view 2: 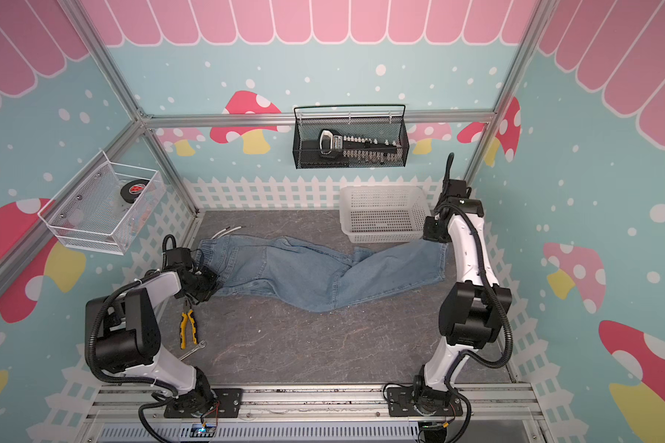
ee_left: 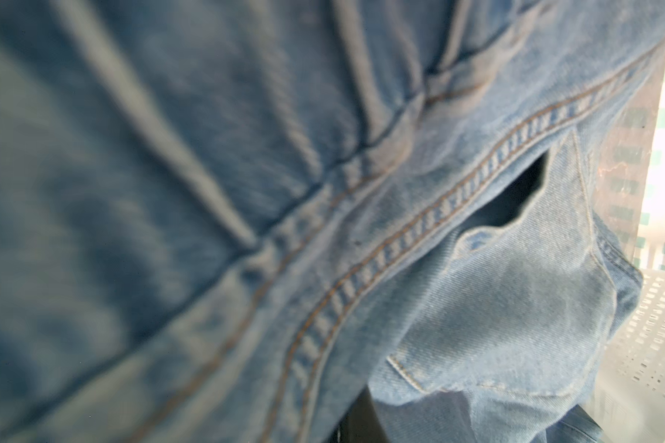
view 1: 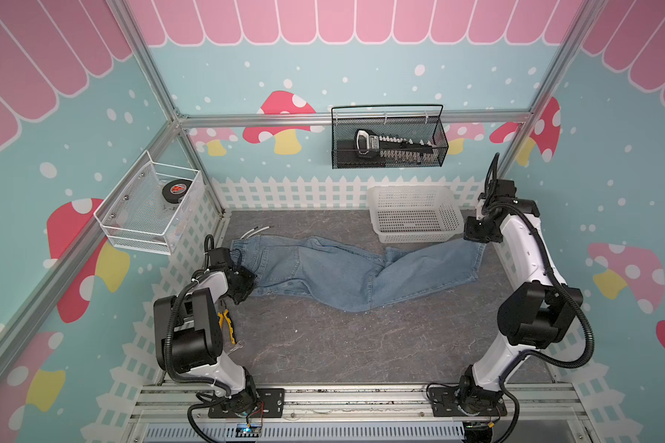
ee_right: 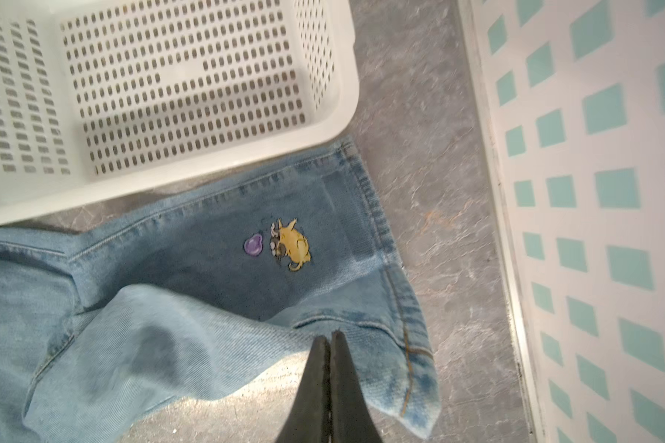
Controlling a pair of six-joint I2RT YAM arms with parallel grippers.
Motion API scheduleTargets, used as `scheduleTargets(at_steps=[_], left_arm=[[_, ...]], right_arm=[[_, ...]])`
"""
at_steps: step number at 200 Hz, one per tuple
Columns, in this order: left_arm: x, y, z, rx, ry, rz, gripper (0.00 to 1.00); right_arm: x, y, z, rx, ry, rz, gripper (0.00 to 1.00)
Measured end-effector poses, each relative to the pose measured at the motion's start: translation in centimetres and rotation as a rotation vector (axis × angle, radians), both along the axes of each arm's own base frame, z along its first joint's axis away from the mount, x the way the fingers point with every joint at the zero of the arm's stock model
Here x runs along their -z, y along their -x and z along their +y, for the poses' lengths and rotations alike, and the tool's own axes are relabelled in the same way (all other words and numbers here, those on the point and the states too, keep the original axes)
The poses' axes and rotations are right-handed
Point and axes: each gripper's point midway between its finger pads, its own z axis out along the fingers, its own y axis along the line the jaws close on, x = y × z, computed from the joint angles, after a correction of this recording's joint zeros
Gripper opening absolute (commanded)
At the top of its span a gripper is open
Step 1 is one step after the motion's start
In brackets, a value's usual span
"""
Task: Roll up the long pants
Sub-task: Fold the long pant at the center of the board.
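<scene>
The long pants (view 1: 342,276), pinched at waistband (view 1: 239,247) and hem (ee_right: 375,209) by the left end effector (view 1: 248,287) and right end effector (ee_right: 331,335), are best drawn taut and flat before rolling.

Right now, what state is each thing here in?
long pants: unrolled, stretched across the table, one hem lifted.
left tool: shut on the waist end.
right tool: shut on that hem.
drawstring: ends lying loose on the table.
white basket: upright, empty.
pliers: lying flat on the table.
</scene>
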Motion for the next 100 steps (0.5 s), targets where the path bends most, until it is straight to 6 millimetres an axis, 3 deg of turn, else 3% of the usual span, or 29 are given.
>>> scheduleTargets(at_steps=[18, 35, 52, 57, 66, 71, 100], left_arm=[[0.3, 0.7, 0.4, -0.017, 0.003, 0.009, 0.06], [0.2, 1.0, 0.8, -0.031, 0.005, 0.013, 0.06], [-0.1, 1.2, 1.1, -0.038, 0.003, 0.008, 0.06], [-0.2, 1.2, 1.1, -0.039, 0.001, 0.006, 0.06], [-0.3, 1.2, 1.2, -0.041, -0.001, 0.003, 0.06], [-0.4, 1.2, 1.3, -0.04, -0.004, 0.002, 0.06], [-0.5, 1.3, 1.4, -0.043, -0.009, 0.0, 0.06]], right_arm=[[1.3, -2.5, -1.0, 0.008, 0.005, 0.022, 0.0], [4.8, -4.7, -2.3, 0.023, 0.005, 0.089, 0.0], [8.4, -5.5, -3.2, 0.035, 0.005, 0.167, 0.01], [9.5, -5.5, -3.3, 0.037, 0.002, 0.191, 0.06], [11.0, -5.4, -3.6, 0.043, -0.006, 0.23, 0.28], [11.6, -5.1, -3.8, 0.051, -0.012, 0.249, 0.36], [12.1, -3.9, -5.5, 0.098, -0.031, 0.281, 0.42]])
